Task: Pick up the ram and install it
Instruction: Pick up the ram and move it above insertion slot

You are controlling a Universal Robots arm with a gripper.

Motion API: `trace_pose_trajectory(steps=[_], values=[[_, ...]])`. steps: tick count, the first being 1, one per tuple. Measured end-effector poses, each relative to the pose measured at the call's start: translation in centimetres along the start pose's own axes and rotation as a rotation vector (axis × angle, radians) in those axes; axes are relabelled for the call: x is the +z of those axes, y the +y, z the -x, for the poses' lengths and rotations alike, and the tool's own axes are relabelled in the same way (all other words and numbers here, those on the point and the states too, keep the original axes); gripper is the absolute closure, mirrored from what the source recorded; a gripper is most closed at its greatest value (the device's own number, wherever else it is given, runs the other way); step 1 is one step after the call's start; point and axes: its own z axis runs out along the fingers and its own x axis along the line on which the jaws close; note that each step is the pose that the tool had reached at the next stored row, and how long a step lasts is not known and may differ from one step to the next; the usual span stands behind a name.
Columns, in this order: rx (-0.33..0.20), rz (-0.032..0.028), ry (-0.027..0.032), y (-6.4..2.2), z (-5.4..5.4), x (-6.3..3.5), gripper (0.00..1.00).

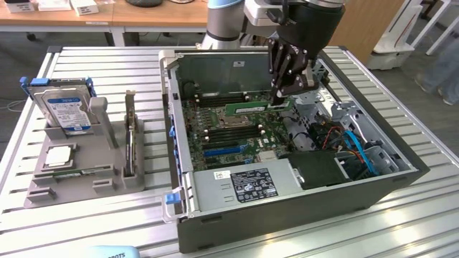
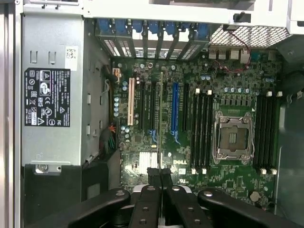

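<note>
The slatted metal table spanned the exterior view. On it, the open computer case took up the centre and right of that frame, its motherboard exposed. A grey holder sat at the left of the frame, with a hard drive standing in it and a processor chip lying flat. My gripper hung over the case in the upper middle, clenched on the ram. I held the stick level by its end towards the exterior view's right, above the motherboard and not seated in any slot. In the wrist view my fingertips sat close together over the board.
</note>
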Motion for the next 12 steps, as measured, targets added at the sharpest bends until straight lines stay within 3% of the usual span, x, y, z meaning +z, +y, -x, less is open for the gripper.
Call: trace_pose_trajectory(steps=[5,12], values=[[0.0,0.0,-0.0001,-0.04,0.3,0.05,0.88],[0.003,-0.0001,-0.0001,-0.06,1.9,0.25,0.88]])
